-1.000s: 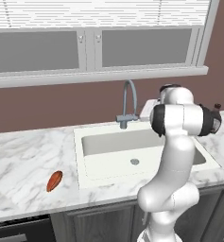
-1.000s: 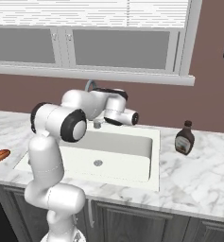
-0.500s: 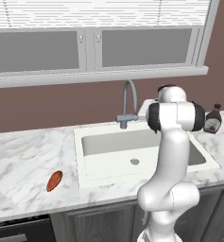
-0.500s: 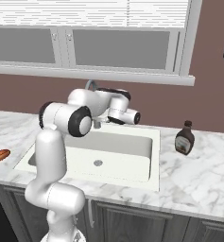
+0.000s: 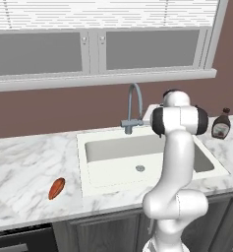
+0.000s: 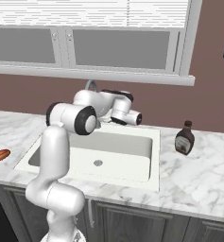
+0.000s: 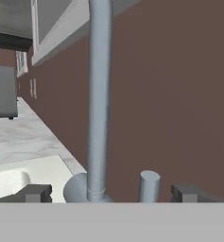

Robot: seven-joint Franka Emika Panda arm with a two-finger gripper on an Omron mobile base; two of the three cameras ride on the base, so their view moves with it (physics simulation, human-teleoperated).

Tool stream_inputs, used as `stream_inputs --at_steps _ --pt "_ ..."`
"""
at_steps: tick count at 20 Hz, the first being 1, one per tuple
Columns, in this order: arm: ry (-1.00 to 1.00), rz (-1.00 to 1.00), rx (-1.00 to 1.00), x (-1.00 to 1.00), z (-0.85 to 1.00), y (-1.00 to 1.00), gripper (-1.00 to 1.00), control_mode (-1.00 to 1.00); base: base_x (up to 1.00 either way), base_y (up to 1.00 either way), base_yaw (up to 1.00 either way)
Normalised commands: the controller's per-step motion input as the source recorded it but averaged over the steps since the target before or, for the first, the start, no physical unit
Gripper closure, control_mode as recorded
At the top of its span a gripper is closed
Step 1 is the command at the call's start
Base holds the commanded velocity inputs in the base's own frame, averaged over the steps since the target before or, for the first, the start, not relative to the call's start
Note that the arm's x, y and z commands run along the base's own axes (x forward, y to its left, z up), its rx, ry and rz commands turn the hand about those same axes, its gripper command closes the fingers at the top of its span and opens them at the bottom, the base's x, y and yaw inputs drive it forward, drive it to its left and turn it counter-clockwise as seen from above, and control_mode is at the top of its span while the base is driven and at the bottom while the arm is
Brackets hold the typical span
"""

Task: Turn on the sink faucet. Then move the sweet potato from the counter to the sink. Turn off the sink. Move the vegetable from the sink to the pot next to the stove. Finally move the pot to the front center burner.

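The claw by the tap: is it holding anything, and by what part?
Nothing is held. The claw is open, its tips either side of the sink faucet base, not touching it.

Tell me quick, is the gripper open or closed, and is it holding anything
Gripper: open, holding nothing; its fingertips stand either side of the faucet base.

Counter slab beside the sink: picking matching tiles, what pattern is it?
White marble counter with grey veining, clearest in the left base view.
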Motion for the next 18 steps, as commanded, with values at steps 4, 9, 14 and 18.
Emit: stream_inputs --at_steps 4,9,14,18 --pt "0.00 0.00 0.01 0.23 -0.15 -0.01 -1.00 -1.00 0.00 0.00 0.00" --pt "0.00 0.00 0.00 0.30 -0.12 0.00 -1.00 -1.00 0.00 0.00 0.00" --pt "0.00 0.00 0.02 0.28 -0.06 0.00 -1.00 -1.00 0.00 0.00 0.00" --pt "0.00 0.00 0.02 0.18 -0.01 0.05 -1.00 -1.00 0.00 0.00 0.00"
